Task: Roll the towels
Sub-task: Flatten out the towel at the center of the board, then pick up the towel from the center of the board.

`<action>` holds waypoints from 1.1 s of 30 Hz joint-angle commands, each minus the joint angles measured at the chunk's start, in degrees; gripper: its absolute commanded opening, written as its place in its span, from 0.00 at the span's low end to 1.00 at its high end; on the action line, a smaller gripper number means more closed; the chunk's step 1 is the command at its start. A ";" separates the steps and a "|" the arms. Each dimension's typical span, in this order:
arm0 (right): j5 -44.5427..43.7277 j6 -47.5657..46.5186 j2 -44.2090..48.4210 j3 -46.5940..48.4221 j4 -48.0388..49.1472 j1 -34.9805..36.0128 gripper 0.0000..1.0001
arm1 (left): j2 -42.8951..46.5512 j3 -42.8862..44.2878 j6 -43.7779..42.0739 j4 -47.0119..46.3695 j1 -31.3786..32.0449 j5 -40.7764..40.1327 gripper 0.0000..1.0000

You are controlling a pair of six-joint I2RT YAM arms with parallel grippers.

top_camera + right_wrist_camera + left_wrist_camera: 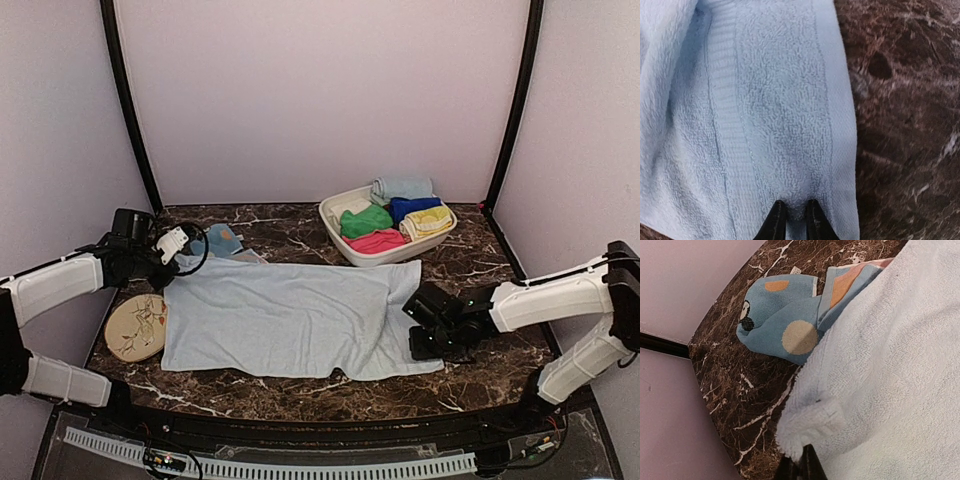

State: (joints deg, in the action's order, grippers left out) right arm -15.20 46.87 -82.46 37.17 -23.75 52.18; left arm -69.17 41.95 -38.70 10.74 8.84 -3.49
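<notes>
Pale blue towel lay flat across table centre. Spotted towel was bunched at far left, partly under it. Left gripper was clenched on far-left corner; right gripper was opening near right hem. Rec.: get both grips level and tension even so roll starts straight. No legible brand/label obs.

Left end effector is clamping shut on the pale blue towel, arm stretching out left. Right end effector is sitting low, opening over the same towel.
</notes>
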 commanded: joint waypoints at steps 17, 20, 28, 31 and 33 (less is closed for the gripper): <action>7.93 -18.67 -2.71 22.28 -6.67 -29.55 0.56 | -0.26 5.67 0.73 4.61 -0.38 5.80 0.50; 8.88 -20.17 -7.22 22.48 -2.20 -31.11 0.54 | -1.87 5.83 -1.42 3.78 -0.36 6.28 0.52; 8.35 -21.13 -14.00 22.34 7.05 -31.70 0.52 | -13.97 13.51 -2.14 6.43 -4.27 8.64 0.55; 8.40 -20.95 -14.94 21.05 10.56 -31.70 0.53 | -19.01 17.63 -1.11 9.48 -6.32 11.29 0.56; 8.60 -20.94 -15.62 20.47 12.49 -31.71 0.55 | -22.07 19.83 -0.09 11.05 -7.34 12.96 0.56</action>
State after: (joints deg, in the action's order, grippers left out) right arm -6.61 26.61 -96.88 58.98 -18.44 20.84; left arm -87.83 57.80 -40.14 16.91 3.38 5.32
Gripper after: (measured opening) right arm 0.535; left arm 0.559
